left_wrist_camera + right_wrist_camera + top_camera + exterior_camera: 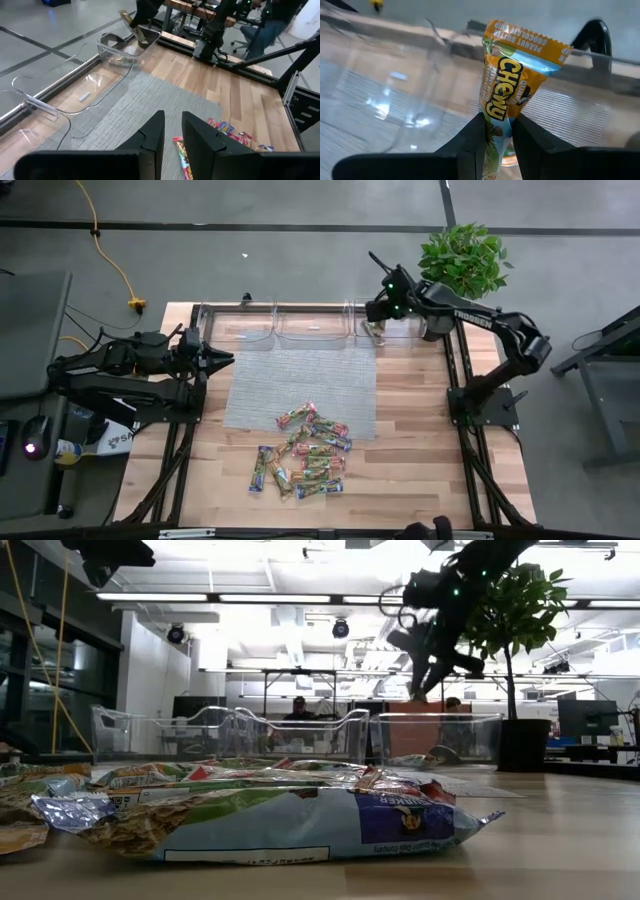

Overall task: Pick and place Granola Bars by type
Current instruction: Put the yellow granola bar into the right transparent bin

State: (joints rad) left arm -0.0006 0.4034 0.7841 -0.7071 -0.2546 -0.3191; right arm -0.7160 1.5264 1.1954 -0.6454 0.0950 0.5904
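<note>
Right end effector (496, 131) holds a granola bar (512, 80) above the bin (400, 330).

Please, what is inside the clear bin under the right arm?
The right tool holds a granola bar above the clear bin. One bar already lies inside; the arm covers the rest of the floor.

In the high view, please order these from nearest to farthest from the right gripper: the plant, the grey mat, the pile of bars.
From the right gripper, over the far bins:
1. Plant, just behind its arm.
2. Grey mat, table centre.
3. Pile of bars, near edge.
</note>
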